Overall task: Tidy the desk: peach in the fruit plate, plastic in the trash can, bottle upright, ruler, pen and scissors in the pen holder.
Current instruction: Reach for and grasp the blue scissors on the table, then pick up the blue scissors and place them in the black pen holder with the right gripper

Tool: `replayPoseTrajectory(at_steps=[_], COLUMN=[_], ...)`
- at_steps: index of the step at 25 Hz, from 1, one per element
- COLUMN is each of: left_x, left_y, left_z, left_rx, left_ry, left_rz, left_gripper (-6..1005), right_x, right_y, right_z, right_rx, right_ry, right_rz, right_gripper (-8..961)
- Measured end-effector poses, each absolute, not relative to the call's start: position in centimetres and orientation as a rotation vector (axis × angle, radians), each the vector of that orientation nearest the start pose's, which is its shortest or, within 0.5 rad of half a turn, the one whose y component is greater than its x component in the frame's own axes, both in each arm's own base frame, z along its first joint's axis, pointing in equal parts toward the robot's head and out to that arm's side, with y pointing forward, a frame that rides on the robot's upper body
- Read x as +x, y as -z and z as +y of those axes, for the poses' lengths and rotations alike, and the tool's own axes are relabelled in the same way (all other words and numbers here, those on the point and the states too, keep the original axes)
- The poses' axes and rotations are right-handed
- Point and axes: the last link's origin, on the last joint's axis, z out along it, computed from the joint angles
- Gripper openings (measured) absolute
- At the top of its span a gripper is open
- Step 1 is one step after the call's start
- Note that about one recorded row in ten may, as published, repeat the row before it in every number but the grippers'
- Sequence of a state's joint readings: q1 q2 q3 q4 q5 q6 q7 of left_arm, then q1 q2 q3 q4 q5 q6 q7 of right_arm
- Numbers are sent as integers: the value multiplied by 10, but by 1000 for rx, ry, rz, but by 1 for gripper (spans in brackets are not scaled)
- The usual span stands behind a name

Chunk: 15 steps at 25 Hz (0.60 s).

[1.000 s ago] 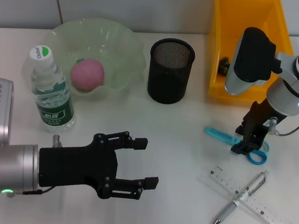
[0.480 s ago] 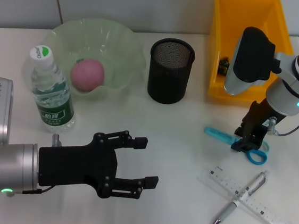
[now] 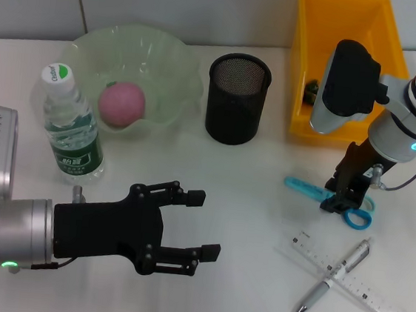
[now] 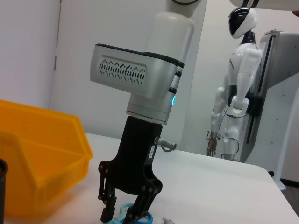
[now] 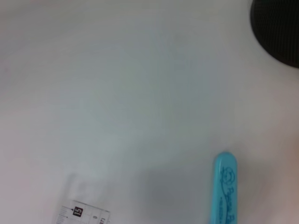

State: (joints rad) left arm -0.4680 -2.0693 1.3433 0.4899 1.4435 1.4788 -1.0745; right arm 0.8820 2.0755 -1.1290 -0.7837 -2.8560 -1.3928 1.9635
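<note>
1. The bottle stands upright at far left, just beside the fruit plate holding the peach.
2. The left gripper hovers near-left, fingers spread, holding nothing.
3. The pen holder stands at centre far.
4. The right gripper is down over the scissors, fingers apart astride the handle.
5. The pen lies across the ruler near-right.

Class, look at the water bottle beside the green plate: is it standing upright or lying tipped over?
Upright: the bottle stands on its base, cap on top.
</note>
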Motion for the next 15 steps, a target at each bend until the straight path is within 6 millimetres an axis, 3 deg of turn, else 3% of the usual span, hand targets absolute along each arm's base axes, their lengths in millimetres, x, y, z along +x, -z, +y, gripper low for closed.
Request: replayPoseTrajectory(at_steps=[12, 15], left_x=[-233, -233], left_y=[70, 70], left_z=[286, 286], left_rx=[-2903, -2902], left_ry=[898, 900], left_rz=[-330, -333], left_gripper=[849, 849], right_x=[227, 227], right_y=[16, 17], right_z=[398, 398], right_rx=[-2766, -2766], right_ry=[873, 876], right_rz=[407, 405], right_gripper=[327, 276])
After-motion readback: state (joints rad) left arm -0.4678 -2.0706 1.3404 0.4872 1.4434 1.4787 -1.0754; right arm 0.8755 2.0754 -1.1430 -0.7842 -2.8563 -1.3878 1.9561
